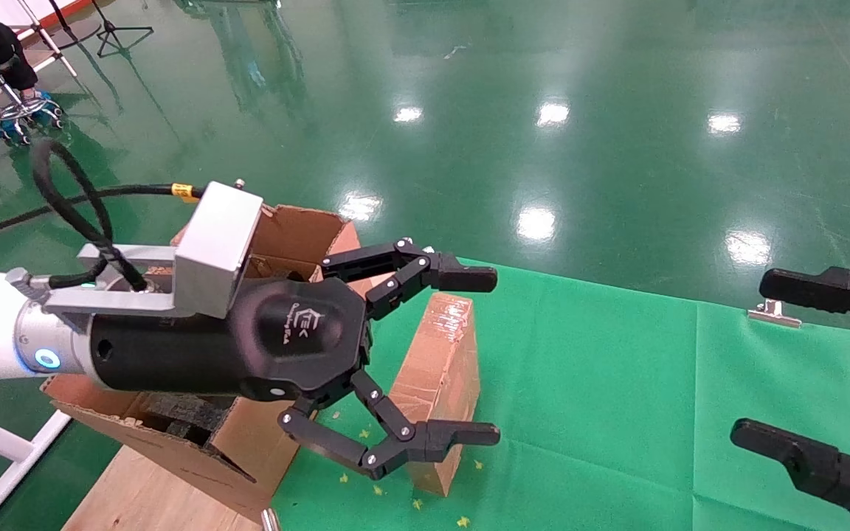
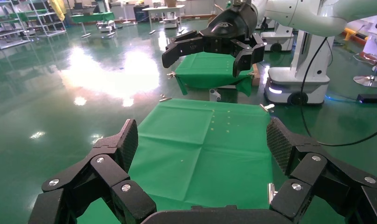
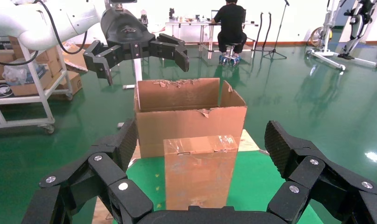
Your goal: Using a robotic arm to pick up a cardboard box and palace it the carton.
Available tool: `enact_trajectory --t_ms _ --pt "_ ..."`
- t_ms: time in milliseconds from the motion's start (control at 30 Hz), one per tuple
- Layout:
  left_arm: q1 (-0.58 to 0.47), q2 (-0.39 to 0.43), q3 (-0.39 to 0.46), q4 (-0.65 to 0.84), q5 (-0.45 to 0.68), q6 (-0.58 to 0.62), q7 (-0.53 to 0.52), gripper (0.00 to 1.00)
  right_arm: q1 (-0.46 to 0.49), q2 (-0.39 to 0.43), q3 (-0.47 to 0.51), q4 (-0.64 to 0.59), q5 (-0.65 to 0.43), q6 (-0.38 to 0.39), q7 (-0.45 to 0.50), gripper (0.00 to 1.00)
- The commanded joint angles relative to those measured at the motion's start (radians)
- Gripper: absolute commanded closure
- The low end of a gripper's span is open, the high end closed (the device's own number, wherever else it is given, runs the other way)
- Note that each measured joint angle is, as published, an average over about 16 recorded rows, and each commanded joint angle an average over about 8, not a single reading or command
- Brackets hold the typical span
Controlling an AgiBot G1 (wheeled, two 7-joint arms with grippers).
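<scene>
Fingers spread wide on the left gripper (image 1: pixel 425 361), raised above the cardboard box (image 1: pixel 441 383), clasping nothing. Box upright on the green cloth (image 1: pixel 617 413) at its left edge, just beside the carton (image 1: pixel 196 435). Right gripper (image 1: pixel 801 369) likewise splayed, over the cloth's right edge.

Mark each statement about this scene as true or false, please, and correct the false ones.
1. The small brown tape-wrapped cardboard box stands on the green cloth. True.
2. The left gripper holds that box. False: it is open and empty above it.
3. The large brown corrugated carton has its flaps raised. True.
4. The small box lies inside the carton. False: it stands outside, beside it.
5. The right gripper is shut. False: it is open.
</scene>
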Motion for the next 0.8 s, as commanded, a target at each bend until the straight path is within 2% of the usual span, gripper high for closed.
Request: enact_trajectory --t_ms 33,400,433,667,700,800 --pt "0.000 0.000 0.000 0.000 0.000 0.000 0.000 0.00 0.000 0.000 0.000 0.000 0.000 0.000 0.000 0.00" --pt "0.000 0.000 0.000 0.000 0.000 0.000 0.000 0.00 0.000 0.000 0.000 0.000 0.000 0.000 0.000 0.01" --pt "0.000 0.000 0.000 0.000 0.001 0.000 0.000 0.00 0.000 0.000 0.000 0.000 0.000 0.000 0.000 0.10" --pt "-0.009 -0.023 0.021 -0.012 0.063 -0.015 -0.026 0.00 0.000 0.000 0.000 0.000 0.000 0.000 0.000 0.96" --pt "-0.013 -0.029 0.029 -0.016 0.082 -0.022 -0.038 0.00 0.000 0.000 0.000 0.000 0.000 0.000 0.000 1.00" --pt "-0.027 -0.047 0.050 -0.029 0.140 -0.042 -0.079 0.00 0.000 0.000 0.000 0.000 0.000 0.000 0.000 1.00"
